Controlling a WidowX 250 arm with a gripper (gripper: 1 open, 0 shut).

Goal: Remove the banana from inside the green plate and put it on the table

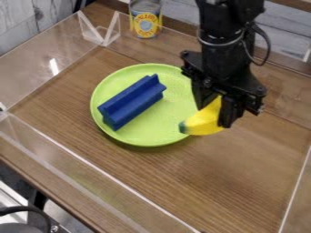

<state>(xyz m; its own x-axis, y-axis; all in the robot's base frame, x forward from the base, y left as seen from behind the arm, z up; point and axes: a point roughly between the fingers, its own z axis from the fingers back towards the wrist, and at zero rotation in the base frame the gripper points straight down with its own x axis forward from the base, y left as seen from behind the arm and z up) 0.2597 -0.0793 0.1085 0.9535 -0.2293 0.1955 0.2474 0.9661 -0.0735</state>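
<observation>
The yellow banana (205, 120) hangs in my black gripper (223, 113), which points down and is shut on it. It sits just above the right rim of the round lime-green plate (126, 130), partly over the brown wood-grain table (231, 173). Its green tip points left towards the plate. The gripper fingers hide the banana's upper part.
A blue ridged block (131, 98) lies across the plate. Clear acrylic walls (73, 173) ring the tabletop. A yellow-labelled can (145, 22) stands beyond the far wall. Bare wood stretches to the right of and in front of the plate.
</observation>
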